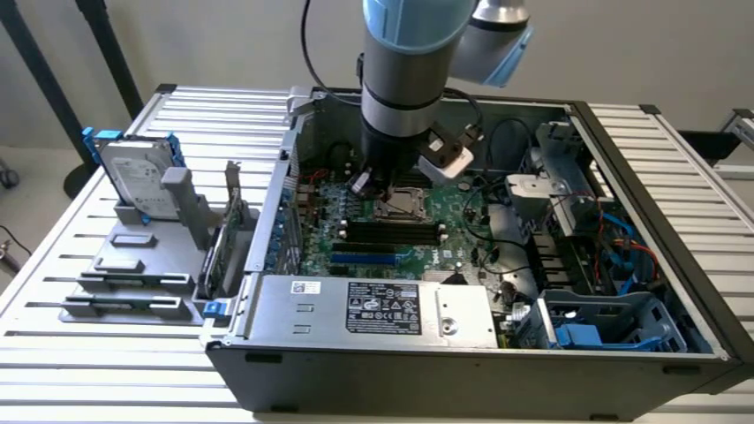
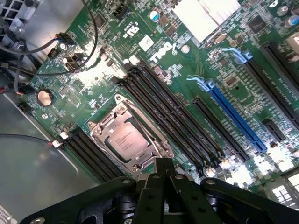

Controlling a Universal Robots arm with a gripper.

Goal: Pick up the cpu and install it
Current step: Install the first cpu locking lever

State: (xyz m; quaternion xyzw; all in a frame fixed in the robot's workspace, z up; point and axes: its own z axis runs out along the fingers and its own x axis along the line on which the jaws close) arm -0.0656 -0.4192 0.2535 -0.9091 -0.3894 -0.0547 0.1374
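Note:
The cpu (image 2: 125, 138), a small square chip with a silver-grey top, lies flat inside the metal socket frame (image 2: 100, 125) on the green motherboard (image 2: 224, 65). In the wrist view my gripper (image 2: 163, 162) hovers just beside the socket's edge. Its black fingers (image 2: 155, 186) are pressed together, shut, with nothing between them. In the exterior view the arm reaches down into the open computer case, with the gripper (image 1: 380, 184) just above the socket (image 1: 403, 206) near the board's middle.
Black memory slots (image 2: 177, 121) and blue slots (image 2: 233, 116) run beside the socket. Cables (image 2: 28, 46) hang near the case wall. A power supply (image 1: 377, 309) fills the case front. A hard drive in a blue bracket (image 1: 136, 177) stands on a grey holder at the exterior view's left.

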